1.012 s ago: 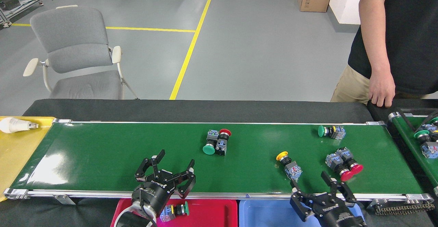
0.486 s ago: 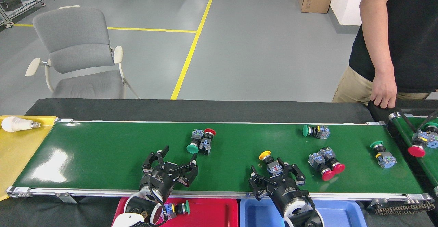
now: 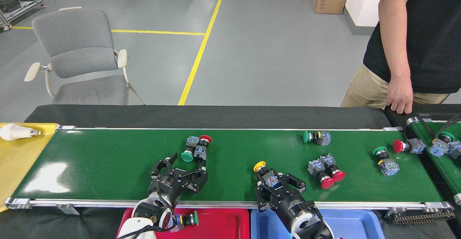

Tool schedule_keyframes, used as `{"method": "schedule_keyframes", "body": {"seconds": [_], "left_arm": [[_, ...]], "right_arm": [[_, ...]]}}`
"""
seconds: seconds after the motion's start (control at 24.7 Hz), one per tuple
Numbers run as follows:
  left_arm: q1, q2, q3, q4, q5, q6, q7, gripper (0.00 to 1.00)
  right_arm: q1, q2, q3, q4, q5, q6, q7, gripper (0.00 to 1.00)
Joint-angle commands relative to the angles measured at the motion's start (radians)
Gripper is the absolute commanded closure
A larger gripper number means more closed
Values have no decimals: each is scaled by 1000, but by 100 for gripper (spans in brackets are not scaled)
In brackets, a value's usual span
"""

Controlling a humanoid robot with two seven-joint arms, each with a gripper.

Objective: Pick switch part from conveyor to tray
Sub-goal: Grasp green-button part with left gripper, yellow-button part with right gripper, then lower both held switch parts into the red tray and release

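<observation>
The yellow-capped switch part [image 3: 265, 172] lies on the conveyor [image 3: 108, 159], its long axis slanting from the cap at far-left toward the near rail. The right gripper [image 3: 279, 186] straddles its body end, fingers [image 3: 299, 185] spread on both sides and not yet clenched. This arm is plainly the nearer. The left gripper [image 3: 180, 172], also released and empty, sits well left of that switch. The blue tray [image 3: 356, 224] lies just below it.

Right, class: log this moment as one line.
right claw: closing around yellow-capped switch | left claw: open, empty | conveyor: more switches waiting
</observation>
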Motion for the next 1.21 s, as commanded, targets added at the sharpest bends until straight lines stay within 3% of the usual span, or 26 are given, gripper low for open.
{"method": "schedule_keyframes", "body": {"seconds": [0.0, 0.08, 0.12, 0.16, 0.2, 0.49, 0.53, 0.69, 0.81, 0.93, 1.05, 1.17], "left_arm": [[-19, 3, 3, -1, 3, 9, 11, 0], [-25, 3, 3, 11, 4, 9, 11, 0], [-31, 4, 3, 17, 4, 12, 11, 0], [-44, 4, 3, 26, 4, 23, 11, 0], [-56, 6, 3, 40, 3, 40, 11, 0], [-139, 9, 3, 180, 3, 161, 25, 2], [-139, 10, 3, 181, 4, 175, 31, 9], [-106, 12, 22, 178, 26, 181, 66, 76], [-82, 12, 66, 161, 44, 178, 117, 88], [-30, 16, 65, 91, 44, 164, 128, 90], [114, 53, 60, -120, 43, 6, 126, 89], [329, 102, 69, -382, 44, -333, 122, 88]], "right_arm": [[6, -18, 4, -56, -4, -143, -17, 94], [37, -38, 20, -99, -2, -285, -43, 90], [59, -38, 33, -115, -2, -353, -51, 80], [82, -38, 47, -129, -2, -397, -54, 44], [98, -37, 60, -134, -2, -419, -56, 0], [100, -11, 76, -148, -14, -414, -56, 0], [102, 0, 28, -168, -36, -402, -56, 0], [177, 35, -245, -223, -182, -307, -57, 0], [292, 45, -443, -244, -191, -235, -171, 0], [370, 35, -544, -243, -189, -130, -283, 0], [385, -4, -566, -238, -189, -17, -284, 0], [387, -26, -566, -232, -189, -5, -283, 0]]}}
